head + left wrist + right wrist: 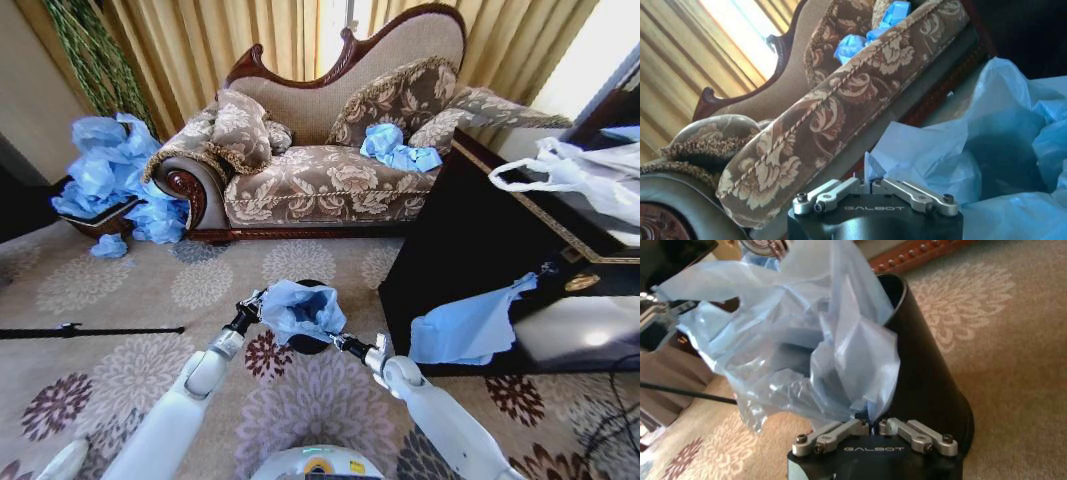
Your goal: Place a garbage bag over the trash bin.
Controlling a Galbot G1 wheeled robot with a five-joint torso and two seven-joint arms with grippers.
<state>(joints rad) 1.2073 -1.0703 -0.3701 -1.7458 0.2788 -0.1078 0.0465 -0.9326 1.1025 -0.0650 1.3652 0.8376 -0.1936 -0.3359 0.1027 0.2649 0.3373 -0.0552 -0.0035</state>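
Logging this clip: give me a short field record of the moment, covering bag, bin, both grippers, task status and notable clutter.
garbage bag: light blue film, stretched between both grippers above the bin mouth
trash bin: black cylinder, upright on the patterned carpet, partly draped by the bag
left gripper: shut on the bag's edge, on the bin's left side
right gripper: shut on the bag's edge, on the bin's right side
task status: bag over the opening, rim not yet fully wrapped
clutter: other blue bags on the sofa; white plastic bag on the dark cabinet
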